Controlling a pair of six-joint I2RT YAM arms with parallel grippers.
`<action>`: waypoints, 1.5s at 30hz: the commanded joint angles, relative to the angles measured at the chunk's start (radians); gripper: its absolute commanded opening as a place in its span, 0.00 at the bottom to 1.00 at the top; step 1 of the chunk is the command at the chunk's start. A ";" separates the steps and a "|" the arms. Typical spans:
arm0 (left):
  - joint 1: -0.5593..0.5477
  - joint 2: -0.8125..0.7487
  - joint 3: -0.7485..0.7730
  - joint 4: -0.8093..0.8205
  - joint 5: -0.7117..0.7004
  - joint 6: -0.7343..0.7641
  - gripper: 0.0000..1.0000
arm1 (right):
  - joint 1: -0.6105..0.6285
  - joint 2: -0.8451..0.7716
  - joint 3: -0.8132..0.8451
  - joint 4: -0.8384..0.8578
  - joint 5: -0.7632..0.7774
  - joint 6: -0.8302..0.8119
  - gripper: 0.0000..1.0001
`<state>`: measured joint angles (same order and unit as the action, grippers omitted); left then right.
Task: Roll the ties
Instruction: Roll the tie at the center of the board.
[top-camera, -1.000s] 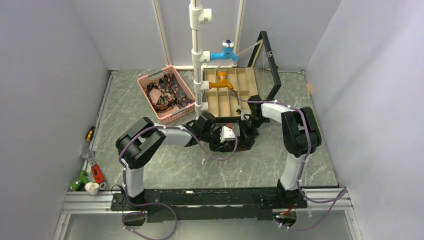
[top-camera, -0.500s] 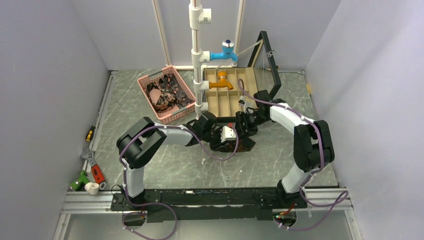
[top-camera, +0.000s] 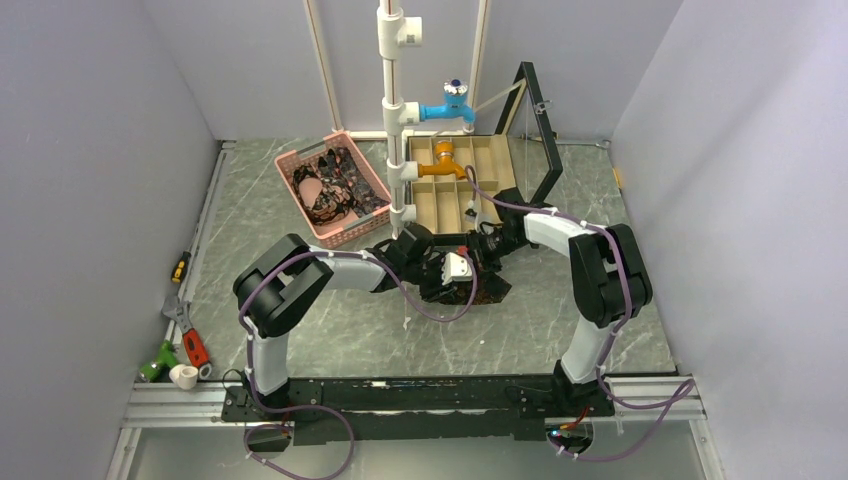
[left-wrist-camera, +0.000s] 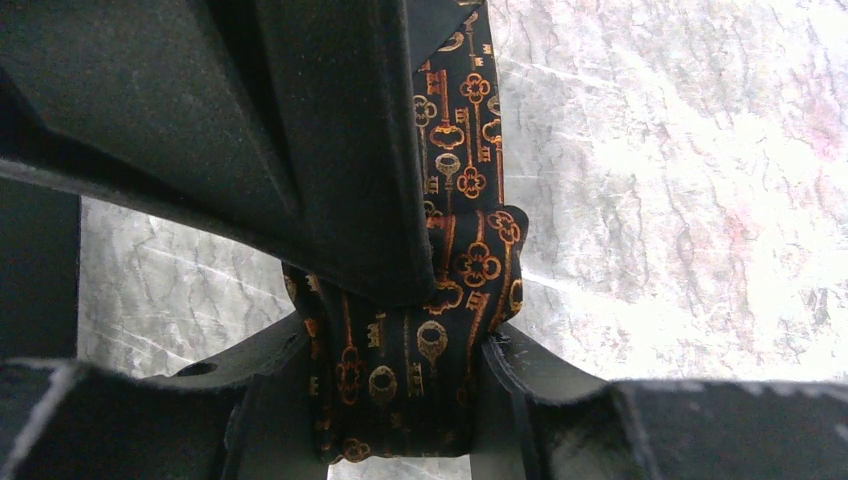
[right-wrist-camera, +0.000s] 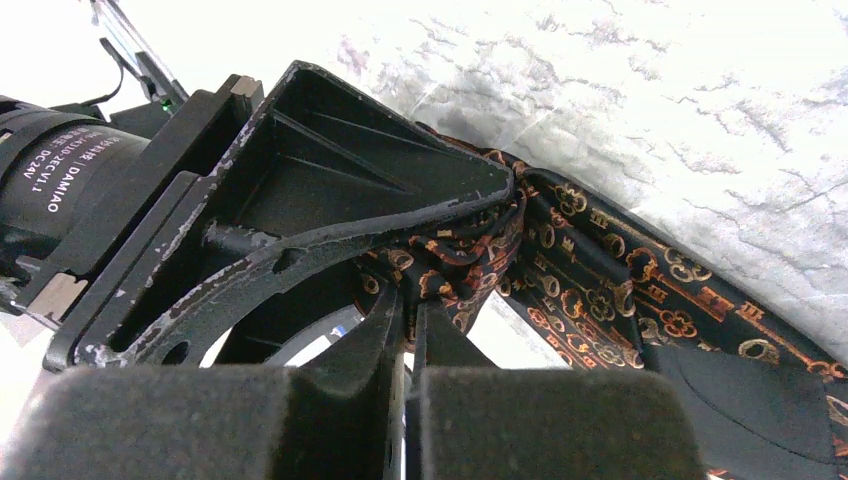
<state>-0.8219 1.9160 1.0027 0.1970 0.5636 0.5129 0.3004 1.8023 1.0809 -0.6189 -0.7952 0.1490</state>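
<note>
One key-patterned tie (left-wrist-camera: 455, 130) mid-table, just near of compartment box (top-camera: 478, 190). Left gripper (left-wrist-camera: 395, 350) clamps rolled part; right gripper (right-wrist-camera: 408, 305) nearly closed at bunched fold (pinch unclear). Loose tail runs right from roll, right gripper nearer.

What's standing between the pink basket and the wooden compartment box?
An upright white pipe carrying a blue tap and an orange tap stands there; the top view shows it.

A pink mesh basket (top-camera: 352, 232) is sitting on the counter (top-camera: 330, 330) beside an open wooden divider box (top-camera: 490, 160) — a white pipe stand (top-camera: 392, 120) carrying a blue tap (top-camera: 447, 107) and an orange tap (top-camera: 440, 168) is rising between them.
</note>
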 joint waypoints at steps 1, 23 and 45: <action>-0.005 0.056 -0.027 -0.125 -0.048 0.000 0.47 | -0.026 0.032 -0.011 -0.035 0.125 -0.083 0.00; 0.006 0.045 -0.019 0.327 0.191 -0.237 0.83 | -0.050 0.114 0.033 -0.072 0.514 -0.137 0.00; -0.016 0.014 -0.107 0.087 -0.092 -0.109 0.22 | -0.052 0.019 0.178 -0.230 0.338 -0.219 0.25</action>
<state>-0.8318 1.9816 0.9688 0.4877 0.5747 0.3050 0.2718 1.8683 1.1873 -0.7910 -0.4709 -0.0036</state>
